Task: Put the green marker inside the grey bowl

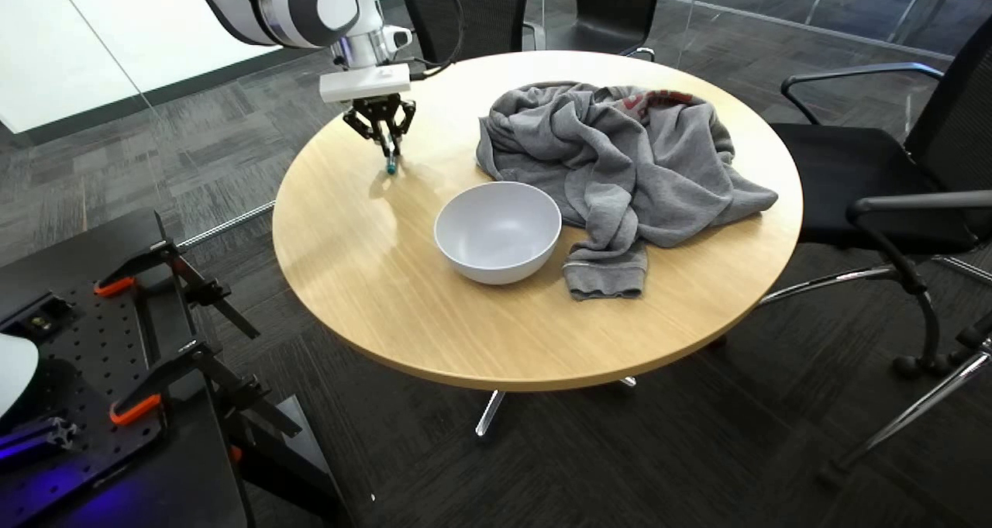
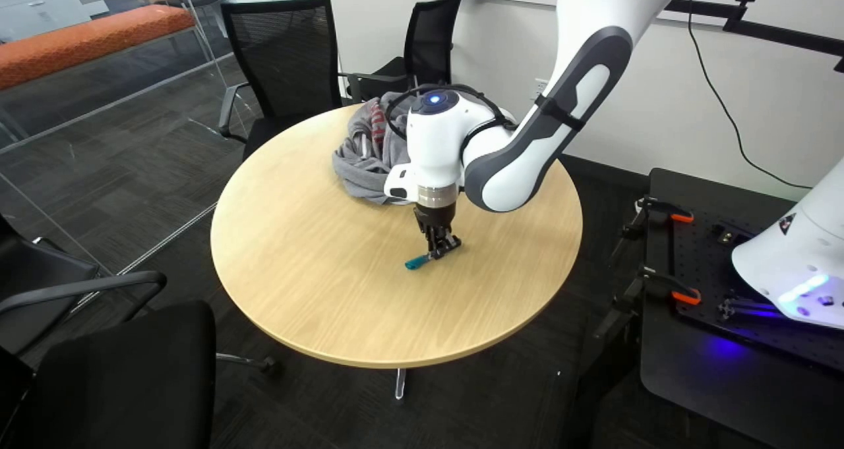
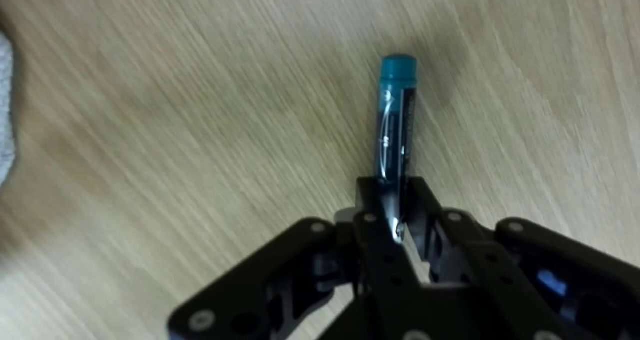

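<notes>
Marker [image 3: 396,118], pinched off-centre by the end effector [image 3: 392,195], could therefore swivel, or hit the bowl [image 1: 497,233] if carried too low.

In an exterior view, a bowl [image 1: 497,233] on a table [image 1: 387,295]; sweatshirt [image 1: 620,163] right and behind; marker [image 1: 391,167] in gripper [image 1: 390,153], far left.
</notes>
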You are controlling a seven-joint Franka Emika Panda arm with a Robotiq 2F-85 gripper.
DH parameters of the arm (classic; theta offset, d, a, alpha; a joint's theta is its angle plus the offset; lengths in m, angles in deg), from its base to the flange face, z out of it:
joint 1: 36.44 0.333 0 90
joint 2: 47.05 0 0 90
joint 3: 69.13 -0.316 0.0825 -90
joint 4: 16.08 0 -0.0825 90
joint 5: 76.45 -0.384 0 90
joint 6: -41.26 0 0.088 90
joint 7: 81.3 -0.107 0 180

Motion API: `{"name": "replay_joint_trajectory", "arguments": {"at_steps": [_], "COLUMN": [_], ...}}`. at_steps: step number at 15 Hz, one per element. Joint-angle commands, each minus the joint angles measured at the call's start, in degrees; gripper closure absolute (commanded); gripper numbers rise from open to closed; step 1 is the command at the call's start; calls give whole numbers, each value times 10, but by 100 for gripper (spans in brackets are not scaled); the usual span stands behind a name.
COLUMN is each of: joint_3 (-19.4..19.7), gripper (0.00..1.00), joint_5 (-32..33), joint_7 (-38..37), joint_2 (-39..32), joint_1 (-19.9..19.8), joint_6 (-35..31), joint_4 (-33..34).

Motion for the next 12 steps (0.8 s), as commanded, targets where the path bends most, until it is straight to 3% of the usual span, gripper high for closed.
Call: {"name": "replay_joint_trajectory", "arguments": {"at_steps": [1, 4, 12], "joint_3": [-9, 6, 68], "gripper": [95, 95, 95], "joint_5": [-5, -2, -3], "joint_7": [-8, -43, -238], "joint_2": [40, 97, 309], "joint_1": [-10, -4, 3], "joint_6": [16, 7, -1], "joint_4": [-23, -65, -219]}}
